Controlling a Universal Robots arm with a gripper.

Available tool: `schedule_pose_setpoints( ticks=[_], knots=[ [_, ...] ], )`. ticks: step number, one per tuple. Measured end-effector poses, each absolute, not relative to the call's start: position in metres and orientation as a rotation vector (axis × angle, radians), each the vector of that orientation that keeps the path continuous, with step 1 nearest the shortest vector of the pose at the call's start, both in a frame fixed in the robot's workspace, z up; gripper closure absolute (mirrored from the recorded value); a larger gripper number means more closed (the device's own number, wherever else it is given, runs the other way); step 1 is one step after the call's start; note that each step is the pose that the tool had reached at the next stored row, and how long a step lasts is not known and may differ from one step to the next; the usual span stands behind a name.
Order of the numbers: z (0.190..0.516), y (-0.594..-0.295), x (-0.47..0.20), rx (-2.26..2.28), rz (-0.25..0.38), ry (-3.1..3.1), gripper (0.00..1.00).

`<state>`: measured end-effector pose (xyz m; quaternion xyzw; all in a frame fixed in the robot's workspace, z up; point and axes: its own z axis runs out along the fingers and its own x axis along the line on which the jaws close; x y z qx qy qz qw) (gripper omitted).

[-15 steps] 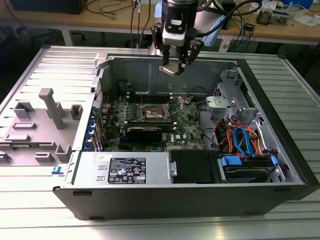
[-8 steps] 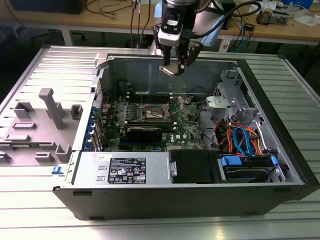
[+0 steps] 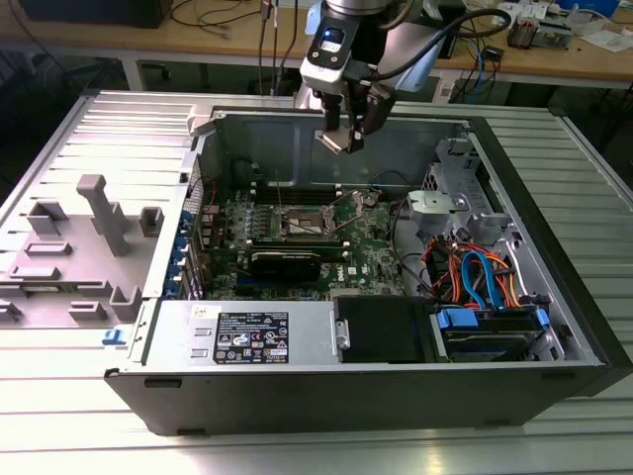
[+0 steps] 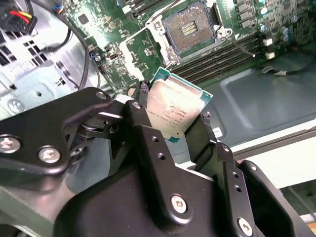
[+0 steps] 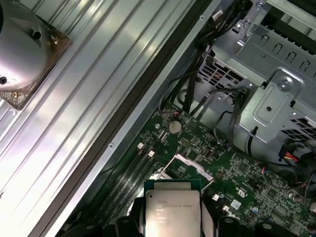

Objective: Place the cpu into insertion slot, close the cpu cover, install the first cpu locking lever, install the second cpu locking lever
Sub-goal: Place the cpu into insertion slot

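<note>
A ribbed metal table (image 3: 69, 435) is carrying an open computer case (image 3: 396, 396), with a cluttered workbench (image 3: 218, 45) running behind it. I am hanging over the back wall of the case, in the upper middle of the exterior view. My gripper (image 3: 342, 139) is pinching the cpu (image 3: 334, 142) by two opposite edges.

In the second wrist view the fingers (image 4: 205, 121) are pressing against the chip's sides, and its silvery top is facing the camera. The chip is sitting between my fingertips, well above the green board (image 3: 381, 247) and apart from everything in the case.

The insertion slot (image 4: 190, 27) is lying open on that board with its dark pin field showing, and nothing is resting in it. In the exterior view it is sitting below me and slightly toward that view's left (image 3: 305, 224). A silver frame (image 5: 190, 165) is standing just past the chip in the first wrist view. I am taking it for the cpu cover, swung open, though I cannot be sure.

The danger, as I am judging it, is the narrow edge hold. The chip could slip or twist, and I am seeing it at an angle to the slot. A skewed or wrongly turned landing could bend the pins. The raised frame could also catch a corner.
</note>
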<state>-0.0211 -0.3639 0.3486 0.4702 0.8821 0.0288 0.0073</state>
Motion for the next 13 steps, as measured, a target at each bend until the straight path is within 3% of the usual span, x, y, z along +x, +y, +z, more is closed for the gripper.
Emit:
schedule_pose_setpoints(
  ticks=[13],
  knots=[
    [0.3424,-0.3639,-0.0211,1.762,0.085,2.576,0.45]
  ],
)
